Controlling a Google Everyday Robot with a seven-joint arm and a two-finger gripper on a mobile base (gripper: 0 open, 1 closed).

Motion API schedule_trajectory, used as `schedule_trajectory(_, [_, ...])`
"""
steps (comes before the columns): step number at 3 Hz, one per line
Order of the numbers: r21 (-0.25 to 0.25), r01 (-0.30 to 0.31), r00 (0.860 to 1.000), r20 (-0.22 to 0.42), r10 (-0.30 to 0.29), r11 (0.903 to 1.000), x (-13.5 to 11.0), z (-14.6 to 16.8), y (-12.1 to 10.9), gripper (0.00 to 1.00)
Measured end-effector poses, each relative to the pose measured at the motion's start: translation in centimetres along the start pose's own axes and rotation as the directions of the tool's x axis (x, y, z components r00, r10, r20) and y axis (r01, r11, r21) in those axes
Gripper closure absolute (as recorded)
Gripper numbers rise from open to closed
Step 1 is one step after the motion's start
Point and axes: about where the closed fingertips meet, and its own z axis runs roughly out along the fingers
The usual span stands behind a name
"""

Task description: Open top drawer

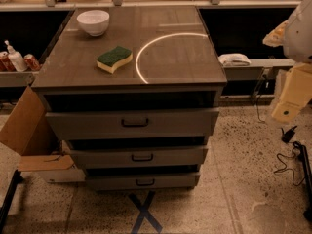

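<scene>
The top drawer (131, 123) is the widest grey front of the cabinet, just under the worktop, with a small dark bar handle (135, 123) at its middle. A dark gap shows between its upper edge and the worktop. Two shorter, narrower drawer fronts (139, 157) sit below it. My arm comes in at the right edge as a white and beige body, and the gripper (287, 106) hangs there, far to the right of the handle and touching nothing.
On the worktop (180, 62) lie a green-and-yellow sponge (114, 58) and a white bowl (93, 22). An open cardboard box (29, 130) stands left of the cabinet. Cables (290, 160) lie on the floor at right. A blue tape X (145, 211) marks the floor in front.
</scene>
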Motion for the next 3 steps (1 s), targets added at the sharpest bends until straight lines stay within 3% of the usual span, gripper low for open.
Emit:
schedule_trajectory(1, [0.0, 0.0, 1.0, 0.0, 0.0, 1.0, 0.0, 0.0, 0.0, 0.0])
schedule_trajectory(2, [0.012, 0.035, 0.999, 0.014, -0.036, 0.9993, -0.1, 0.8, 0.3, 0.0])
schedule_trajectory(3, [-0.03, 0.094, 0.994, 0.062, -0.092, 0.9951, -0.2, 3.8, 1.1, 0.0])
